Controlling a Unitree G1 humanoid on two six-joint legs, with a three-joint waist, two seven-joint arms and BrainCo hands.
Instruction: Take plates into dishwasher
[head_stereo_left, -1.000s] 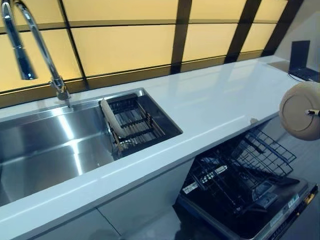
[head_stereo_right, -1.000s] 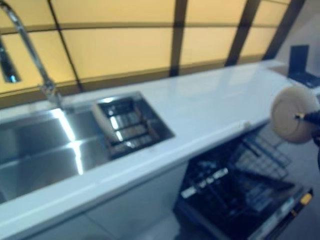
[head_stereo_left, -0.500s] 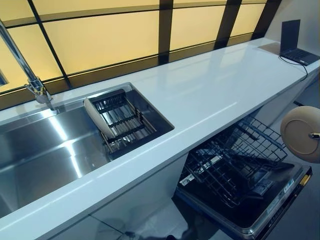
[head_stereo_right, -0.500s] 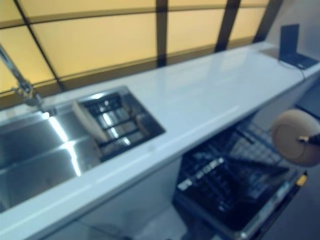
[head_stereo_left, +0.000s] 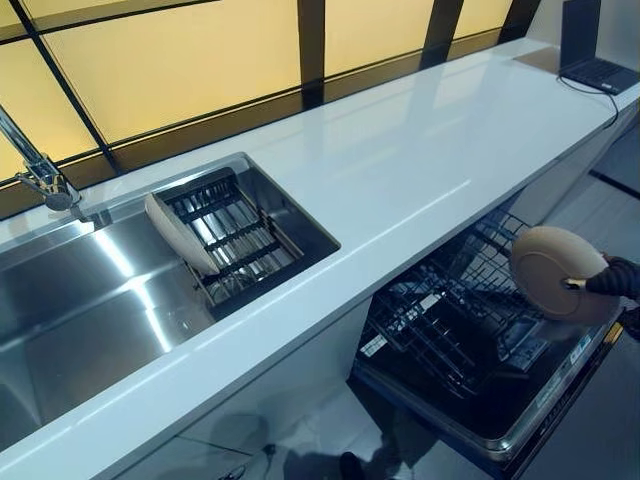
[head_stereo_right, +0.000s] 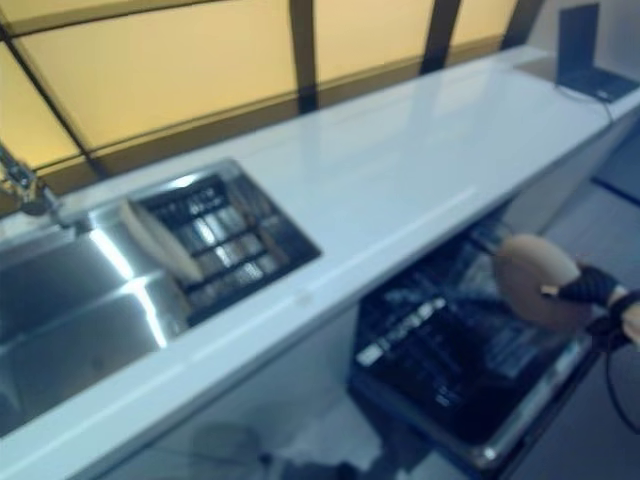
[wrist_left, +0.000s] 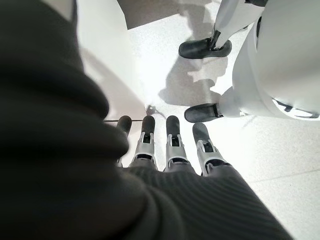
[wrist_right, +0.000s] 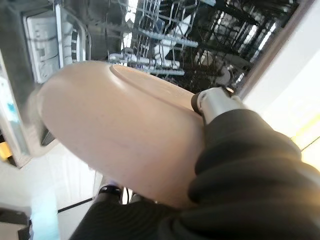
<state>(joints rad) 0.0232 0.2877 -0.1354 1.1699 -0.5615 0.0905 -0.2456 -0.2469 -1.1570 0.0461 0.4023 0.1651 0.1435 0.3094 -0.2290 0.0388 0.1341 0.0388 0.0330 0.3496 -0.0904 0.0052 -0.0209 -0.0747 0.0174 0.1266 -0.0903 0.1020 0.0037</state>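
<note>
— Since a second ago the beige plate (head_stereo_left: 553, 285) has come down from beside the bench (head_stereo_left: 420, 170) edge to hang over the pulled-out dishwasher rack (head_stereo_left: 455, 330); the whole picture has also slid, so the head turned too. What does the left eye view give?

— That plate is held nearly on edge by the right hand (head_stereo_left: 612, 280), its thumb hooked over the rim. A second plate (head_stereo_left: 180, 232) leans in the sink basket (head_stereo_left: 235, 238), well apart from the dishwasher (head_stereo_left: 480, 400). A laptop (head_stereo_left: 590, 45) sits at the bench's far end.

— And the right eye view?

— Same scene: plate over the rack, wrist cover just beside it. I judge the risk here is the rim striking the wire tines (head_stereo_left: 440, 345) if it drops off-line with a slot.

— Left wrist view?

— Only the left hand (wrist_left: 170, 145), fingers straight and relaxed, pointing at the floor — holding nothing, idle.

— Right wrist view?

— Plate (wrist_right: 120, 130) fills it, the thumb (wrist_right: 212, 100) pressing its face, dark fingertips (wrist_right: 107, 192) peeking from beneath — a pinch on the rim, nothing more. Rack wires (wrist_right: 165, 35) lie beyond. With so small a hold, a knock against a tine could probably twist the plate loose — then it would fall into the rack or onto the open door.
</note>
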